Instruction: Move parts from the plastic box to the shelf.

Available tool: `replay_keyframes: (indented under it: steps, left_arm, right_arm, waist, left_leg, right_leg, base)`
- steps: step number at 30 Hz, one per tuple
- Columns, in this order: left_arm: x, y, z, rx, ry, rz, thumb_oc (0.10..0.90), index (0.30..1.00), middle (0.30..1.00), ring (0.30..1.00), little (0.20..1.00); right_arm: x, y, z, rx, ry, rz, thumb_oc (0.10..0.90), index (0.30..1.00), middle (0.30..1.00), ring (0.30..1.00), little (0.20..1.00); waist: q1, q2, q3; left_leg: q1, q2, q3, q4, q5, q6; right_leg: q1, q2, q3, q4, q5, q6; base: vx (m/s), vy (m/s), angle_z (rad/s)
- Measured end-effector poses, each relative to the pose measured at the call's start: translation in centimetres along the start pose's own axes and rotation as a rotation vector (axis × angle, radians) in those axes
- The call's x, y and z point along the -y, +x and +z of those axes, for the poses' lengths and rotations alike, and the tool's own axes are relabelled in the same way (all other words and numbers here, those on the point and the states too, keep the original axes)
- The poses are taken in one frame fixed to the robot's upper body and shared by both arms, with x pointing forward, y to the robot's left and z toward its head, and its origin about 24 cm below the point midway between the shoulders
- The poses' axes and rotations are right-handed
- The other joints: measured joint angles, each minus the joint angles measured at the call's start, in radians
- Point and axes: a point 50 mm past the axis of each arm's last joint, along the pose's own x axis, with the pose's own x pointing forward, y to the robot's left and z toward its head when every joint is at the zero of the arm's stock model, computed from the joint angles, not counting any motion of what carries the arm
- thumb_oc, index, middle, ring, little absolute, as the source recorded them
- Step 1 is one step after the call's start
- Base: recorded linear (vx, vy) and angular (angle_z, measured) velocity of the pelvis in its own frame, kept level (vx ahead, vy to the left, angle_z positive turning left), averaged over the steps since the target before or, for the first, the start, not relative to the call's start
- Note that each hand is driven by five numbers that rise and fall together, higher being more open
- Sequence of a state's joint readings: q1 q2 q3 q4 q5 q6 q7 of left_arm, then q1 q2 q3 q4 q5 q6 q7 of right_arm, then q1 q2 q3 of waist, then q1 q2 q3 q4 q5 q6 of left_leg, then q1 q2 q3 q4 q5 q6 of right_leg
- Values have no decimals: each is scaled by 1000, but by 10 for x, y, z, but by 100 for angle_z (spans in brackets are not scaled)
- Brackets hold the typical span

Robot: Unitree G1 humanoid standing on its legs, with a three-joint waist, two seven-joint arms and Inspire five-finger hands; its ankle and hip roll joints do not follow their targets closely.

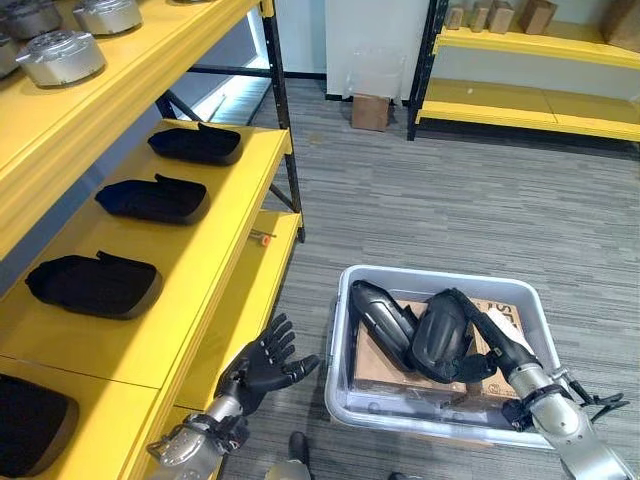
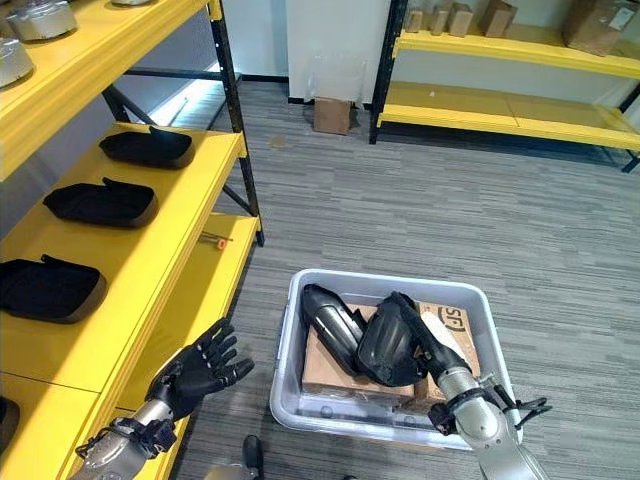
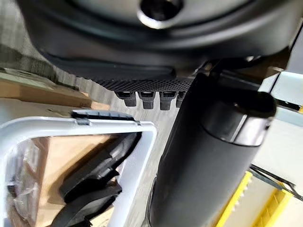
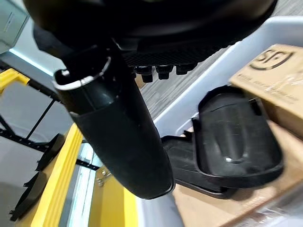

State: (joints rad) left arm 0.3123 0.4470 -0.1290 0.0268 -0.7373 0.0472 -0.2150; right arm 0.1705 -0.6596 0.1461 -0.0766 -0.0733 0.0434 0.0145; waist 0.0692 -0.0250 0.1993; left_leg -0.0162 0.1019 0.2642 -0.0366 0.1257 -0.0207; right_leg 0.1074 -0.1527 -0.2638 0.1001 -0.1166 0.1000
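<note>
Right hand: fingers spread against black part inside plastic box (second part alongside). Left hand: spread, empty, beside shelf. Risk: part catching the rim, slipping free.

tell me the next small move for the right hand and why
Probably close the right hand on the black part and lift. It already lies against that part in the plastic box, its grip unclear; the left hand hangs open by the shelf.
</note>
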Motion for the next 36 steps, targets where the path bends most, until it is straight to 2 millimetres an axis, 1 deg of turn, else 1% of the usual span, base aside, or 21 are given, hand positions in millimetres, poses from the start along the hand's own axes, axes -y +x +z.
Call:
replay_keyframes:
  steps: [4,7,8,10,14,18,19,20,22,23,24,25,26,27,29,32,34,36]
  left_arm:
    - [-1,-3,-6,-33,-10,-2,900,1000,1000,1000,1000]
    - [1,-4,-10,-63,-9,-13,900,1000,1000,1000,1000]
    - [1,-4,-11,-75,-8,-21,900,1000,1000,1000,1000]
    - [3,-3,-13,-95,14,-31,900,1000,1000,1000,1000]
    - [7,-2,-17,-122,11,-51,900,1000,1000,1000,1000]
    - [10,2,-17,-136,14,-66,900,1000,1000,1000,1000]
    - [14,4,-17,-140,17,-83,900,1000,1000,1000,1000]
    - [15,5,-17,-142,18,-90,900,1000,1000,1000,1000]
    - [21,9,-18,-147,23,-118,900,1000,1000,1000,1000]
    - [25,12,-18,-149,25,-134,900,1000,1000,1000,1000]
    - [26,12,-18,-149,26,-137,900,1000,1000,1000,1000]
    - [26,12,-18,-148,27,-137,900,1000,1000,1000,1000]
    - [26,14,-15,-141,31,-141,900,1000,1000,1000,1000]
    - [27,15,-14,-137,33,-144,900,1000,1000,1000,1000]
    - [28,17,-12,-131,37,-152,900,1000,1000,1000,1000]
    - [30,20,-8,-112,46,-161,900,1000,1000,1000,1000]
    - [30,23,-3,-86,55,-164,900,1000,1000,1000,1000]
    - [31,25,-1,-79,58,-168,900,1000,1000,1000,1000]
  right_arm:
    - [0,9,7,3,35,-7,900,1000,1000,1000,1000]
    - [-8,20,18,27,34,25,900,1000,1000,1000,1000]
    - [-12,23,23,39,37,36,900,1000,1000,1000,1000]
    - [-19,29,30,43,51,43,900,1000,1000,1000,1000]
    - [-33,42,37,28,54,40,900,1000,1000,1000,1000]
    - [-37,48,39,-10,44,38,900,1000,1000,1000,1000]
    - [-42,51,38,-31,43,46,900,1000,1000,1000,1000]
    - [-44,53,37,-41,40,52,900,1000,1000,1000,1000]
    - [-50,58,36,-65,17,69,900,1000,1000,1000,1000]
    - [-54,59,34,-76,-8,76,900,1000,1000,1000,1000]
    - [-55,59,34,-81,-18,78,900,1000,1000,1000,1000]
    - [-55,59,34,-83,-41,76,900,1000,1000,1000,1000]
    - [-52,61,36,-80,-92,52,900,1000,1000,1000,1000]
    - [-50,62,37,-84,-118,34,900,1000,1000,1000,1000]
    - [-43,64,37,-95,-189,11,900,1000,1000,1000,1000]
    - [-36,64,35,-105,-263,1,900,1000,1000,1000,1000]
    - [-32,61,40,-87,-313,-19,900,1000,1000,1000,1000]
    - [-32,59,42,-81,-318,-28,900,1000,1000,1000,1000]
  waist:
    - [19,0,0]
    - [18,1,-1]
    - [32,3,-2]
    - [45,6,-2]
    - [52,16,-3]
    - [64,35,-2]
    - [73,44,-2]
    - [74,48,-2]
    - [73,66,4]
    - [75,84,13]
    - [75,92,18]
    - [75,98,20]
    - [74,115,33]
    - [73,124,39]
    - [72,135,53]
    - [71,139,77]
    - [68,135,95]
    - [64,135,108]
  left_leg:
    - [1,-1,-15,-2,0,0]
    - [2,0,-27,-3,1,-1]
    - [1,0,-29,-3,1,-1]
    - [0,-2,-31,-3,1,-2]
    - [-7,-5,-47,-3,2,-2]
    - [-19,-6,-49,1,2,-2]
    - [-26,-6,-50,3,3,-3]
    - [-31,-6,-51,6,3,-3]
    - [-48,-4,-52,13,4,-3]
    - [-58,-3,-53,14,7,-3]
    - [-61,-4,-53,14,8,-2]
    - [-69,-4,-53,16,9,-1]
    - [-85,-3,-52,17,13,1]
    - [-95,-4,-52,18,15,3]
    - [-105,-6,-52,19,18,7]
    - [-106,-8,-51,19,19,8]
    - [-125,-9,-51,17,21,6]
    - [-131,-13,-50,17,24,8]
  right_leg:
    - [29,9,-22,-39,12,0]
    - [40,13,-39,-53,14,-1]
    - [42,13,-41,-56,14,-2]
    - [43,13,-43,-57,14,-2]
    - [42,11,-51,-57,14,-2]
    - [30,8,-53,-50,14,-2]
    - [22,8,-52,-46,14,-2]
    - [18,8,-53,-45,14,-2]
    - [-1,4,-53,-35,14,-2]
    - [-13,4,-54,-27,14,-3]
    - [-18,4,-54,-23,14,-2]
    - [-28,3,-54,-18,13,-2]
    - [-47,2,-55,-5,13,-3]
    - [-59,1,-55,3,13,-3]
    - [-74,-6,-55,15,10,-2]
    - [-85,-8,-53,28,6,-1]
    - [-117,-13,-50,55,-9,-2]
    - [-126,-15,-48,66,-9,-2]
  base:
    - [65,-17,13]
    - [50,-1,15]
    - [22,8,5]
    - [29,10,3]
    - [21,3,7]
    - [-14,10,1]
    - [-66,45,1]
    - [-80,54,0]
    - [-77,49,1]
    - [-103,60,2]
    - [-107,60,1]
    - [-86,52,-4]
    - [-73,72,-2]
    - [-61,84,-3]
    - [-51,61,0]
    - [-68,22,-1]
    - [-19,13,0]
    - [-45,36,0]
